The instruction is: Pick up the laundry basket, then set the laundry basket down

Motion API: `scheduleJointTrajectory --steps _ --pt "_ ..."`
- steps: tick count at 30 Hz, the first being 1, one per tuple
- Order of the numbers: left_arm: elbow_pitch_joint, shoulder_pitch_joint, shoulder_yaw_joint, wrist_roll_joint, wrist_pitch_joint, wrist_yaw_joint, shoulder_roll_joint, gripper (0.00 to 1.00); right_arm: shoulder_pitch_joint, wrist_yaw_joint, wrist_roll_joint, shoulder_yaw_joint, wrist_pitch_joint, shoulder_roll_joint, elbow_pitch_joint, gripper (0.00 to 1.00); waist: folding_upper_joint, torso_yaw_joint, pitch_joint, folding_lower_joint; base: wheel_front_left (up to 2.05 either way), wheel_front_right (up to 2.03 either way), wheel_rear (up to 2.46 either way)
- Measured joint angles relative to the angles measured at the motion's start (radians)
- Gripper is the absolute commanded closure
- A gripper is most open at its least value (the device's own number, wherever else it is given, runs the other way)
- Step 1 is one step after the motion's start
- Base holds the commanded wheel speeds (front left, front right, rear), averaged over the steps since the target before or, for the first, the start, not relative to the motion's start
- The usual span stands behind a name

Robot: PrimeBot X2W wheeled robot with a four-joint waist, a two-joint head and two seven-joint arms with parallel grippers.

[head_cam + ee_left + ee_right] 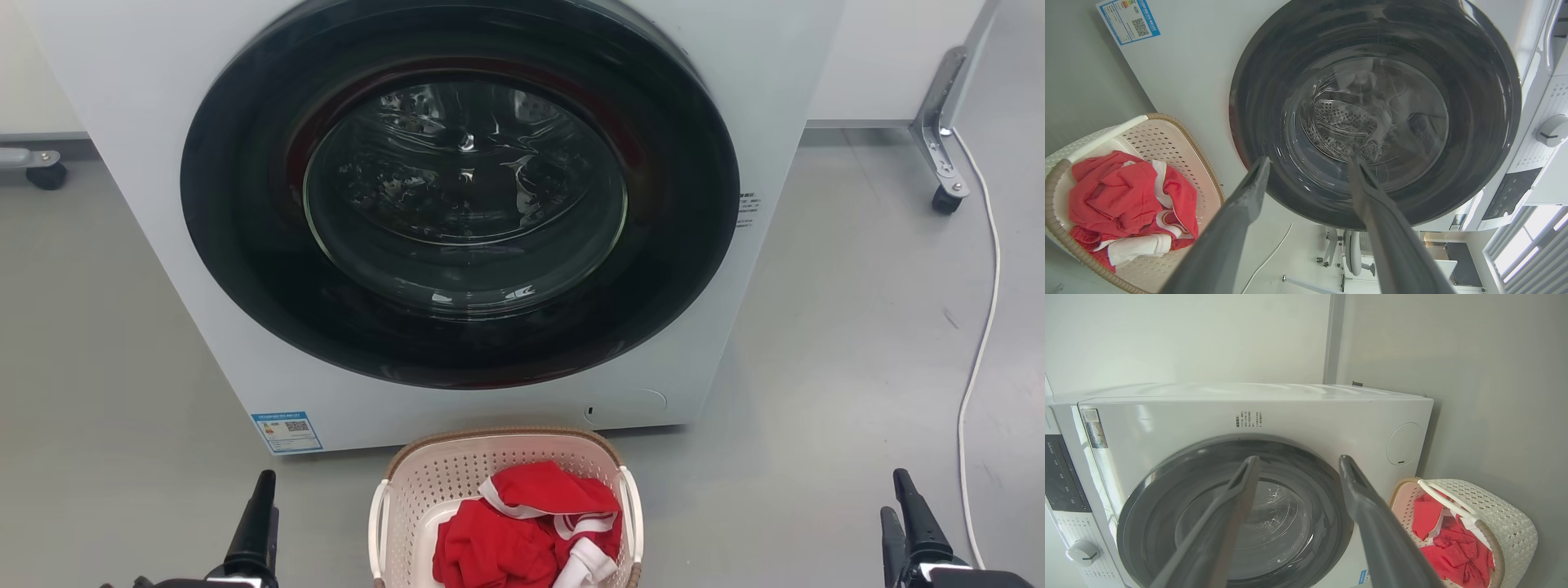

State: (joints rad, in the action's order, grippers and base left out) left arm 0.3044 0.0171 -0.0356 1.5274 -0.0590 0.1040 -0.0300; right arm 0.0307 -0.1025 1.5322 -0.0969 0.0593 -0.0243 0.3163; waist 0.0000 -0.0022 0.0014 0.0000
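Basket: your laundry basket (441,478) sits on the floor (816,367), just before the washing machine (147,122), red clothes (506,539) inside.
Left claw: your left gripper (1309,161) is spread wide, holding nothing.
Right claw: your right gripper (1298,459) is spread wide, empty.

Before you stands a white washing machine (163,98) on a pale grey floor (816,327); a white cable (984,327) trails along your right; a black castor (947,200) stands beside it; daylight enters a slatted window (1519,247).
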Motion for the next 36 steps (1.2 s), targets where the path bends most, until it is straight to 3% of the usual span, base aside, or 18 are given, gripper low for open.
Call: scheduleJointTrajectory --steps 36 --pt "-0.139 -0.026 0.179 -0.718 0.125 -0.105 -0.064 0.00 -0.042 0.104 -0.657 0.181 -0.124 -0.040 -0.123 0.00 0.0000 -0.004 -0.007 0.0000 0.00 0.00 0.00"
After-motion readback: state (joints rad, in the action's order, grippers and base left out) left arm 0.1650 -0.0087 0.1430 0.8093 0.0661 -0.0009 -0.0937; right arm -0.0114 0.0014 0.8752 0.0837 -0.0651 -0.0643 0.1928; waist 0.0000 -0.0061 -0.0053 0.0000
